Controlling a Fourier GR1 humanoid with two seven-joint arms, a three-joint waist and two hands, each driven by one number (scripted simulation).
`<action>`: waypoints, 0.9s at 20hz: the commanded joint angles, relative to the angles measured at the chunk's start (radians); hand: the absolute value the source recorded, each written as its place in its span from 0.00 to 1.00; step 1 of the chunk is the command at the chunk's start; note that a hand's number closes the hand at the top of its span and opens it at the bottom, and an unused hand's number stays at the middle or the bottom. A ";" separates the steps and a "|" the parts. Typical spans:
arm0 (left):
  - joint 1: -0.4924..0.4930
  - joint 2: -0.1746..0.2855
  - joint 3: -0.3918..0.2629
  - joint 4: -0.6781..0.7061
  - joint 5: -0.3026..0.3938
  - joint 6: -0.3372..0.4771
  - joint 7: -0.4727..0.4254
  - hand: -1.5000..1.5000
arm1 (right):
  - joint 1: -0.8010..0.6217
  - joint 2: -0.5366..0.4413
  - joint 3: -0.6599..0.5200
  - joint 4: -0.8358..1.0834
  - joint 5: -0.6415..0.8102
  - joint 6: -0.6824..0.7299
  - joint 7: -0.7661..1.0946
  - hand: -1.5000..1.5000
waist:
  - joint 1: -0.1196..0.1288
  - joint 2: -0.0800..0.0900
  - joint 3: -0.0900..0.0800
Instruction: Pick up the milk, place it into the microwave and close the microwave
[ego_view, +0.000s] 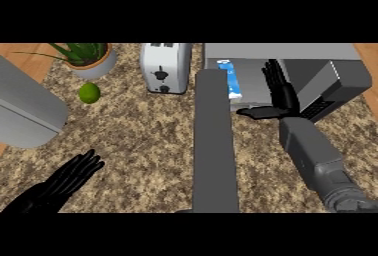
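Observation:
The milk carton (233, 80), white and blue, lies on its side inside the grey microwave (295, 52) at the top right, near the left side of its cavity. The microwave door (215, 150) is swung open and juts toward me as a long grey slab. My right hand (279, 92) is open at the cavity's mouth, fingers straight and pointing away, thumb stretched left. It is a little to the right of the milk and does not touch it. My left hand (65, 181) rests open on the counter at the lower left, holding nothing.
A silver toaster (166, 67) stands just left of the microwave. A potted plant (92, 57) and a green lime (89, 93) sit at the upper left. A large grey object (26, 110) fills the left edge. The counter (140, 150) is speckled brown.

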 joint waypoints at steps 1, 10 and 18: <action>-0.022 -0.002 -0.079 -0.003 -0.104 0.046 -0.039 0.00 | 0.108 0.063 0.012 -0.029 -0.010 0.066 -0.060 0.00 | -0.019 -0.009 -0.001; -0.143 -0.002 -0.150 0.194 -0.300 0.145 -0.204 1.00 | 0.367 0.115 0.100 -0.154 0.034 0.013 -0.092 0.00 | -0.067 -0.023 -0.004; -0.200 -0.002 -0.252 0.262 -0.491 0.215 -0.278 1.00 | 0.665 0.067 0.132 -0.374 0.013 0.080 -0.145 0.00 | -0.075 -0.022 -0.005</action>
